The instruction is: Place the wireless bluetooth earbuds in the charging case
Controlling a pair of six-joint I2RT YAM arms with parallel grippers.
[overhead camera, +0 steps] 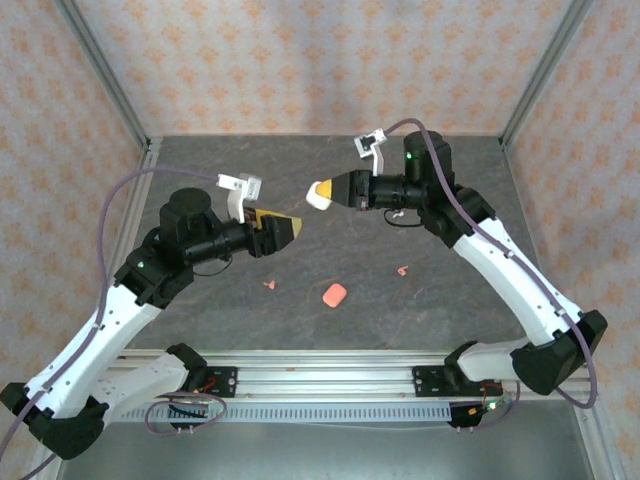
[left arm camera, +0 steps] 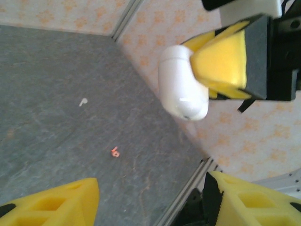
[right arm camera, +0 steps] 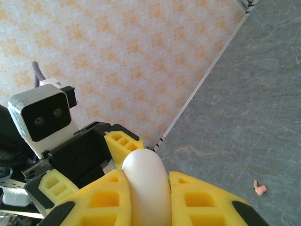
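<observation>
Right gripper [overhead camera: 328,189]: mine, clamped on the white case [left arm camera: 181,82], which I hold in the air well above the table [overhead camera: 230,320], pointing it toward my other arm.
Left gripper [overhead camera: 290,228]: jaws spread wide, nothing in them, facing the white case from near by.
Done so far: I see no earbud seated. I judge the job barely begun, with one case lifted and no more.
Left to do: open the case, pick up each earbud and seat it. The same goes for the coral case [overhead camera: 334,294], which lies on the table toward the front.
Earbuds: coral earbud [overhead camera: 268,285] left of the coral case, second coral earbud [overhead camera: 403,270] to its right, whitish earbud [left arm camera: 83,101] farther back. I cannot find the fourth.
White case: smooth, glossy pebble, rounded all over. The lid looks shut, though the seam is hard to make out.
Coral case: small rounded lozenge, duller sheen.
Earbud shape: tiny and stemmed, hard plastic by my guess.
Fingers [right arm camera: 202,197]: yellow, with hollow square cells.
Table surface: dark grey, stone-veined, flat.
</observation>
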